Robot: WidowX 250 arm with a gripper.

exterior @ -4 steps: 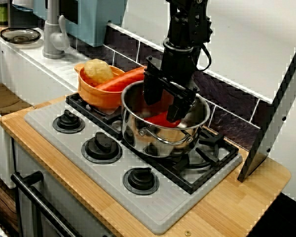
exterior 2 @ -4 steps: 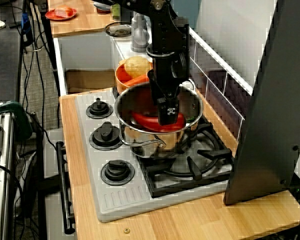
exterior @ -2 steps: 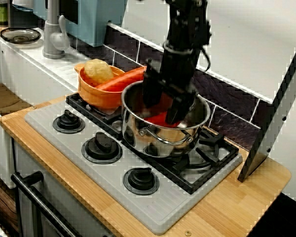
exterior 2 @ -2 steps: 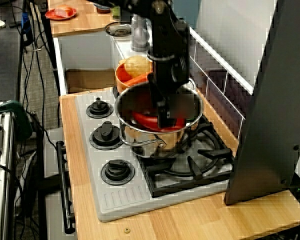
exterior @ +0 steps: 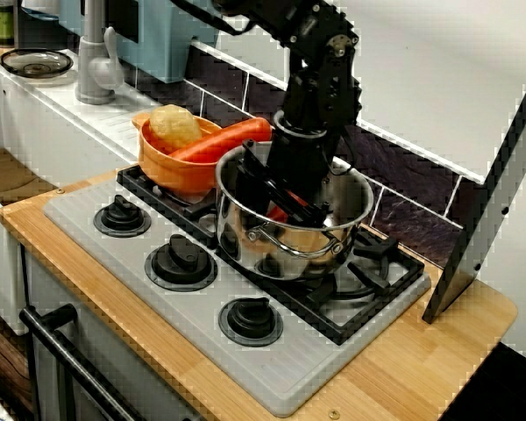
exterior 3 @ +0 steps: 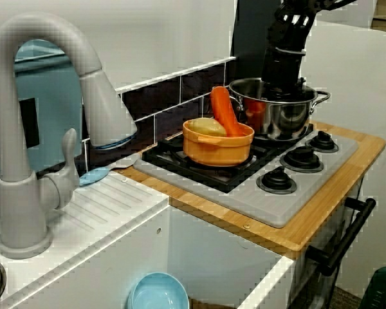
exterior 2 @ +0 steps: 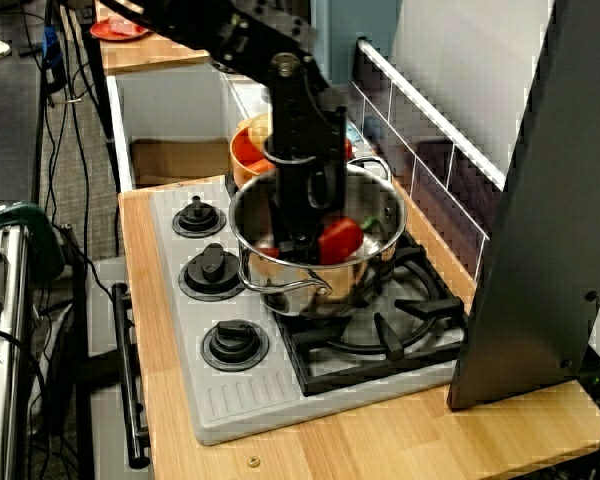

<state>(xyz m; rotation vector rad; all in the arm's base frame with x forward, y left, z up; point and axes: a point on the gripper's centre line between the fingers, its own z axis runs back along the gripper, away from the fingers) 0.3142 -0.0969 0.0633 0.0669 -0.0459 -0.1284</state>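
Observation:
A steel pot (exterior: 245, 244) (exterior 2: 280, 276) (exterior 3: 284, 121) stands on the black burner grate (exterior: 381, 263). My gripper (exterior: 279, 203) (exterior 2: 300, 236) reaches down inside it, tilted. Seen from the front, its fingers (exterior: 250, 186) stand spread apart. A red pepper (exterior: 280, 214) (exterior 2: 340, 240) with a green stem lies between and beside them. The fingertips sit low in the pot and are partly hidden by its wall. From the sink side, only the arm (exterior 3: 284, 61) above the rim shows.
An orange bowl (exterior: 171, 171) (exterior 3: 219, 149) behind the pot holds a carrot (exterior: 223, 140) (exterior 3: 224, 111) and a pale round potato (exterior: 174, 125). Three stove knobs (exterior: 182, 260) line the front. A grey faucet (exterior 3: 45, 129) and sink lie left; a dark leaning panel (exterior: 482, 193) stands right.
The arm has swung and tilted, and the gripper has sunk deeper into the pot. The red pepper, lying flat before, is now turned up on one side.

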